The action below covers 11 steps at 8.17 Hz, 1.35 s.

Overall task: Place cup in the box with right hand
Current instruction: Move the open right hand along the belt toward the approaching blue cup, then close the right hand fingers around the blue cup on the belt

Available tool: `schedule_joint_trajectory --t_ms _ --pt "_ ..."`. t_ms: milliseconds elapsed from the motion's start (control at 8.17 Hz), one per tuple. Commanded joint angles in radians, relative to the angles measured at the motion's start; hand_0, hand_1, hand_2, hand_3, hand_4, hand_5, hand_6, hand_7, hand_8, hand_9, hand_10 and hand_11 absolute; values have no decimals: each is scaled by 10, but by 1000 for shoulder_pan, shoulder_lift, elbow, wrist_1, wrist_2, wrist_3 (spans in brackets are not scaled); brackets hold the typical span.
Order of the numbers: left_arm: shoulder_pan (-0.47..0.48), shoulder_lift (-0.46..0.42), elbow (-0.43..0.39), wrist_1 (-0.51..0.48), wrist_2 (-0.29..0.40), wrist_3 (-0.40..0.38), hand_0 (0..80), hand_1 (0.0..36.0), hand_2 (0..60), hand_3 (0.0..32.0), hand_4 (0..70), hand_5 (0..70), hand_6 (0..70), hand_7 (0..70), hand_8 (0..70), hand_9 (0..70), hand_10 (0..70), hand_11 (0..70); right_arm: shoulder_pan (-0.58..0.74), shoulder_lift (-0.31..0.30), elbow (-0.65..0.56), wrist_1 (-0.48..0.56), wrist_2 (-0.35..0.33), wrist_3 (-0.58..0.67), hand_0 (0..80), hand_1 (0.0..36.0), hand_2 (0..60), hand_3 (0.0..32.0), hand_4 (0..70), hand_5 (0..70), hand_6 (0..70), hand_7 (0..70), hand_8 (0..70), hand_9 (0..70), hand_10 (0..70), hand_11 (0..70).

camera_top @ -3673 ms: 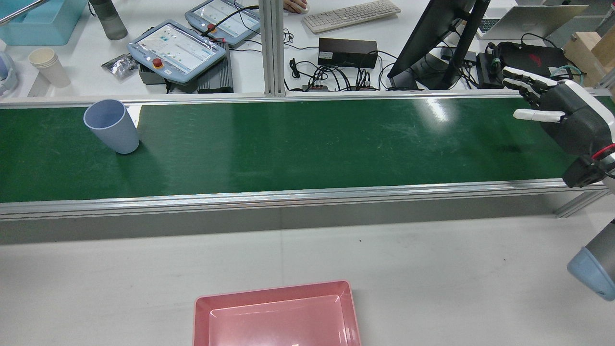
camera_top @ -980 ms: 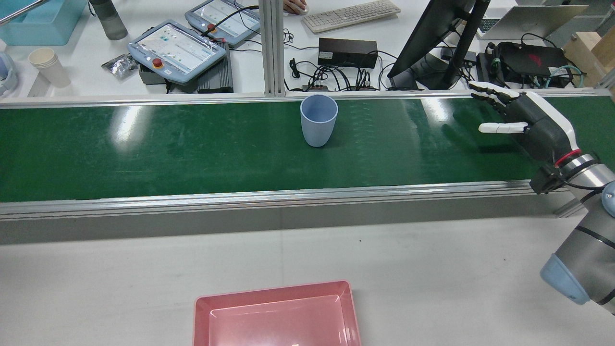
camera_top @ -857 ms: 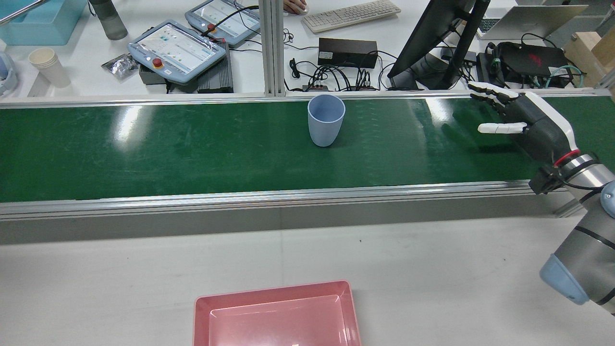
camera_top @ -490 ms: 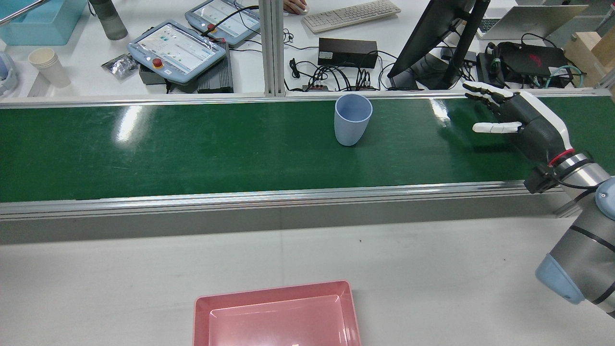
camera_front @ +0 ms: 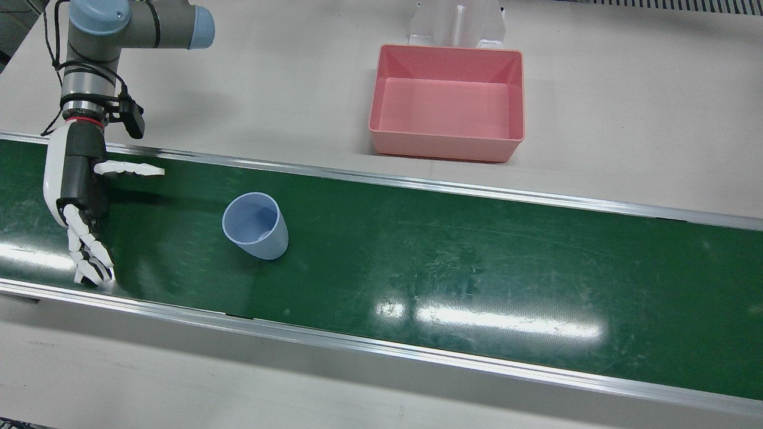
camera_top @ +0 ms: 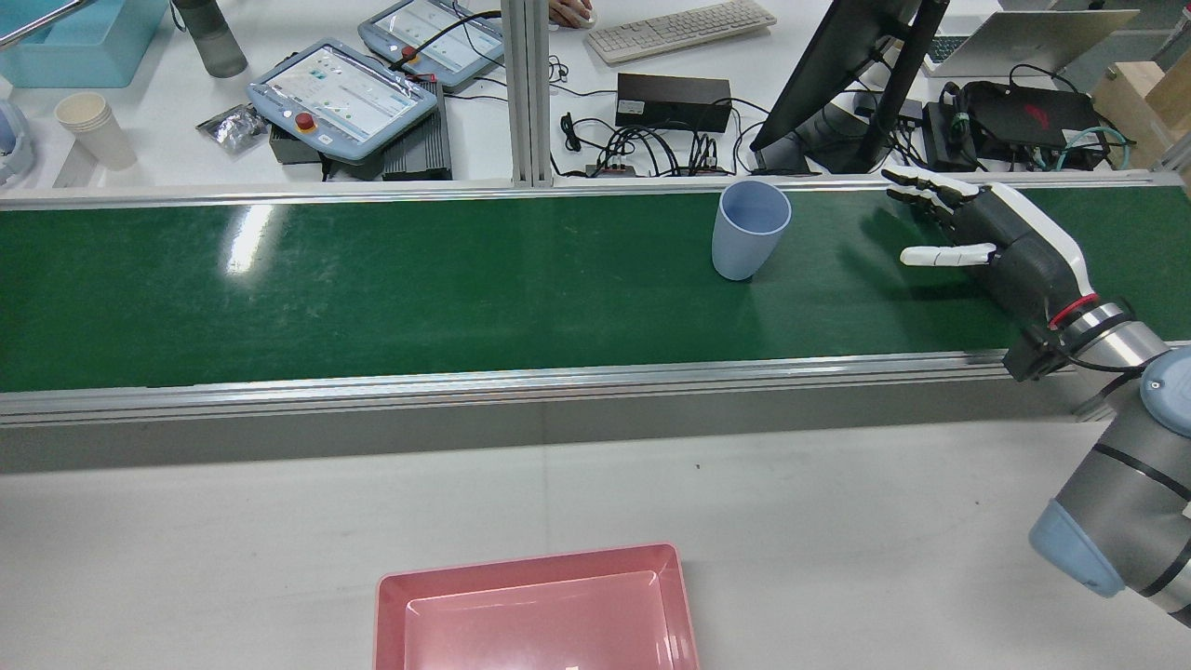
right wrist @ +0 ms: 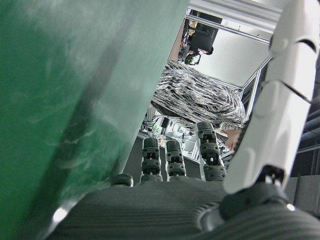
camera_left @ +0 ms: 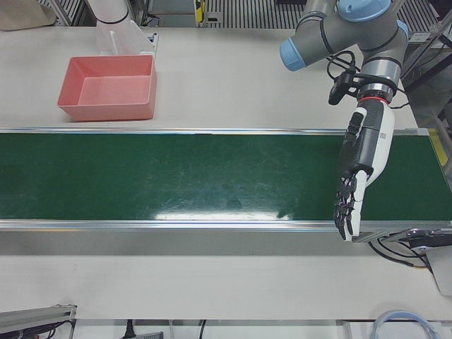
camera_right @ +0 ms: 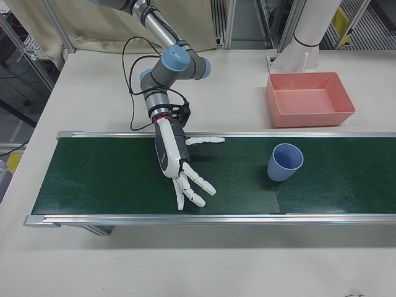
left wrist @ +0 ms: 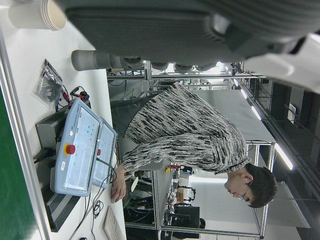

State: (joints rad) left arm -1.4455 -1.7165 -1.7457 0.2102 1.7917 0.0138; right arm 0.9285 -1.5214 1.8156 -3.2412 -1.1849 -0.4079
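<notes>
A light blue cup (camera_top: 750, 230) stands upright on the green conveyor belt (camera_top: 372, 288); it also shows in the front view (camera_front: 255, 225) and the right-front view (camera_right: 284, 162). My right hand (camera_top: 1000, 244) is open and empty, low over the belt, palm facing the cup and about a hand's length from it; it also shows in the front view (camera_front: 74, 179) and the right-front view (camera_right: 173, 154). The pink box (camera_top: 530, 569) sits empty on the white table on the robot's side of the belt (camera_front: 444, 148). My left hand (camera_left: 360, 166) is open and empty over the far end of the belt.
The belt has raised aluminium rails (camera_top: 558, 380) on both long sides. Beyond it lie teach pendants (camera_top: 340, 93), cables, a keyboard and a monitor stand (camera_top: 837, 84). A white pedestal (camera_front: 456, 21) stands behind the box.
The cup has travelled along the belt from the rear view's left toward my right hand. The right hand has come lower and edged left toward the cup, still open.
</notes>
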Motion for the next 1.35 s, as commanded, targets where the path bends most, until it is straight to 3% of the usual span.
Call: schedule_joint_trajectory --t_ms 0,735,857,980,1102,1224 --pt "-1 0 0 0 0 0 0 0 0 0 0 0 0 0 0 0 0 0 -34 4 4 0 19 -9 482 167 92 42 0 64 54 226 122 167 0 8" --pt "1 0 0 0 0 0 0 0 0 0 0 0 0 0 0 0 0 0 -34 18 1 -11 34 -11 483 169 102 22 0 62 60 252 124 177 0 3" --pt "1 0 0 0 0 0 0 0 0 0 0 0 0 0 0 0 0 0 -30 17 5 -11 81 -11 484 169 103 6 0 63 67 279 130 188 0 3" --pt "1 0 0 0 0 0 0 0 0 0 0 0 0 0 0 0 0 0 -30 17 2 -14 88 -11 485 172 110 0 3 64 98 397 151 236 0 6" --pt "1 0 0 0 0 0 0 0 0 0 0 0 0 0 0 0 0 0 -28 15 2 -31 88 -9 486 186 200 0 108 65 157 682 197 356 14 34" --pt "-1 0 0 0 0 0 0 0 0 0 0 0 0 0 0 0 0 0 -27 15 4 -47 88 -6 473 203 494 0 517 64 287 700 364 614 125 185"
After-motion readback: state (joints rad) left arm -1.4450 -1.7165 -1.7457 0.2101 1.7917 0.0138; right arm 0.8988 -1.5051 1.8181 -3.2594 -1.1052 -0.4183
